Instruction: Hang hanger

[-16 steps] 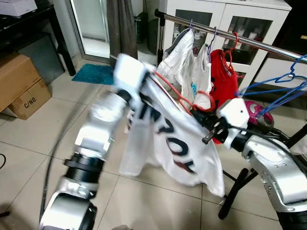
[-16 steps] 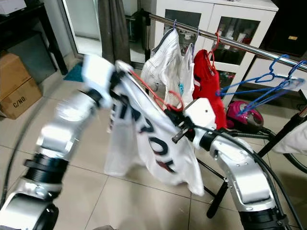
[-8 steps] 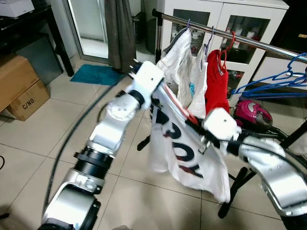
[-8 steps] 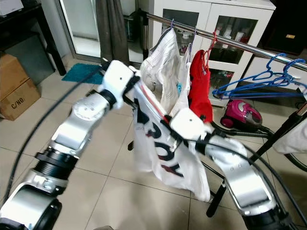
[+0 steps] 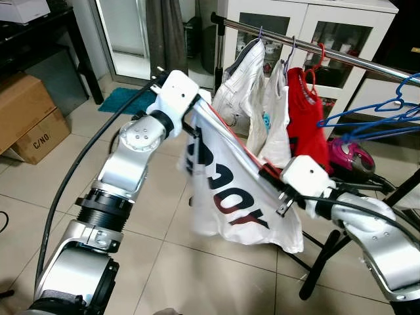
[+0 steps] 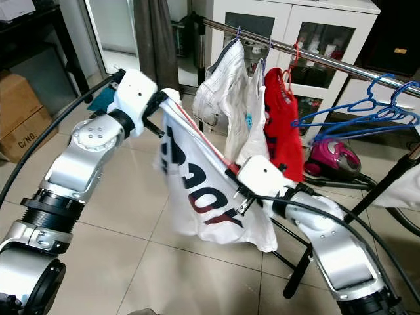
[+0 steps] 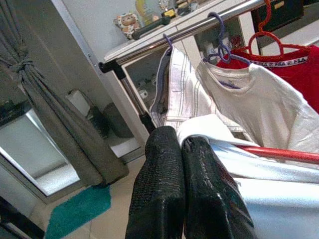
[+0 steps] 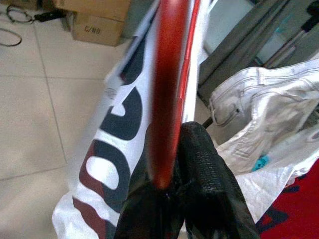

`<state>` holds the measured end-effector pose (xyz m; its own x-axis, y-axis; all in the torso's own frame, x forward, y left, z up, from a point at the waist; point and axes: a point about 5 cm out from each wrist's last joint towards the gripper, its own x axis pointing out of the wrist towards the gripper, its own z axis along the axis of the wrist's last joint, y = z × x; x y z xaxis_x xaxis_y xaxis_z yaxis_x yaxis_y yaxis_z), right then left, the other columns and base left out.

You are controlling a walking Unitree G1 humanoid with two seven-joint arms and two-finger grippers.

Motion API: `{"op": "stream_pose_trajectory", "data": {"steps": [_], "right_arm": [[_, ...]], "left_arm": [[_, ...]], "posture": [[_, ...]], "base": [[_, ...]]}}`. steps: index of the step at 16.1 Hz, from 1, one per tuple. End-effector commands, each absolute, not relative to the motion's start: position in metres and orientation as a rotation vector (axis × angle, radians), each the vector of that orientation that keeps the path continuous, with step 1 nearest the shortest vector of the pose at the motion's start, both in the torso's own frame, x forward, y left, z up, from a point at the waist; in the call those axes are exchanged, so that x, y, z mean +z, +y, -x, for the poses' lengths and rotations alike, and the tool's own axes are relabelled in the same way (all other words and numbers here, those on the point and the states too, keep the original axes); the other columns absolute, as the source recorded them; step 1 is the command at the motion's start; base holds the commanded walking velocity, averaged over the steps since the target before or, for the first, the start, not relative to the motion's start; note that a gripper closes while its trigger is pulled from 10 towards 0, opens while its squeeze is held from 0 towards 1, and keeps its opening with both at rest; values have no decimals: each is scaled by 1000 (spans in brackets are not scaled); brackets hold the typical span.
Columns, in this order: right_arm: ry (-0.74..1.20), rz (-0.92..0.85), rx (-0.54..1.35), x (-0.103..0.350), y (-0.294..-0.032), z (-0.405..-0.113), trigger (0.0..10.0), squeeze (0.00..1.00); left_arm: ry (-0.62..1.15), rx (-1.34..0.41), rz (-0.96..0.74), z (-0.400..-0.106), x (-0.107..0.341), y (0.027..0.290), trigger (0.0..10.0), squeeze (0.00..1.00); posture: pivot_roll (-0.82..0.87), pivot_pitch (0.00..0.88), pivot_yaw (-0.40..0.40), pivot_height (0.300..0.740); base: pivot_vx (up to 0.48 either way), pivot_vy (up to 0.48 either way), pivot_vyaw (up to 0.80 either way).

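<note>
**Red hanger carried between two claws, short of the rail**

Head views: red hanger (image 5: 237, 142) slung with a white printed shirt (image 5: 230, 197), stretched on a slant between both arms, high end at the left claw (image 5: 191, 113), low end at the right claw (image 5: 272, 172). Held at both ends, most likely to keep the shirt spread and stop it sliding off the sloped bar. Carried in front of and below the steel rail (image 5: 341, 58), not yet hooked on. Already hanging there: a pale striped garment (image 5: 239, 82), a white top (image 5: 275, 111), a red top (image 5: 303, 111); further along, empty blue hangers (image 5: 387, 115). Pink vacuum cleaner (image 5: 351, 154) on the tiled floor (image 5: 72, 151) under the rail, cardboard box (image 5: 26, 118) well off to the robot's left. Hook of the red hanger not made out.

Left wrist view: two black fingers (image 7: 159, 194) pressed together with no gap, white cloth and the red bar (image 7: 279, 153) just beside them. Pinched on the shirt's shoulder over the hanger end, as far as can be judged. Rail (image 7: 189, 32) above and beyond, so a lift needed.

Right wrist view: fingers (image 8: 209, 174) closed round the red bar (image 8: 167, 89), blurred and running away from the lens, printed cloth draped beneath. Firm grip low down, probably to steer.
</note>
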<state>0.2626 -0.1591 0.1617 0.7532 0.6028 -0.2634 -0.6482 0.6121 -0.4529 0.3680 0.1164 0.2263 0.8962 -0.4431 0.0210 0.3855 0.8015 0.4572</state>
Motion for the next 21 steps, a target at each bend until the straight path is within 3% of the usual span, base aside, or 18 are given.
{"op": "stream_pose_trajectory", "data": {"steps": [1, 4, 8, 10, 13, 16, 21], "right_arm": [[147, 510, 695, 155, -170, -262, 0, 0], [127, 471, 723, 159, -168, -261, 0, 0], [123, 403, 764, 159, -172, -250, 0, 0], [158, 444, 791, 154, -172, -246, 0, 0], [206, 619, 807, 143, -172, -248, 0, 0], [166, 665, 777, 148, -158, -259, 0, 0], [162, 676, 718, 150, -149, -274, 0, 0]], "left_arm": [[-170, -346, -413, -372, 239, 138, 0, 0], [-143, -295, -309, -375, 233, 146, 0, 0], [-125, -148, -185, -384, 236, 195, 0, 0], [-164, -153, -107, -386, 249, 212, 0, 0], [-172, -332, -202, -386, 259, 192, 0, 0], [-165, -506, -308, -385, 254, 145, 0, 0], [-171, -628, -382, -380, 246, 106, 0, 0]], "posture": [[1, 0, 16, 740], [0, 0, 14, 740], [-6, 0, 24, 740], [-6, 0, 24, 740], [2, 0, 21, 740], [2, 0, 23, 740], [3, 0, 26, 740]], "base": [[0, 0, 0], [0, 0, 0], [0, 0, 0], [0, 0, 0], [0, 0, 0], [0, 0, 0], [0, 0, 0]]}}
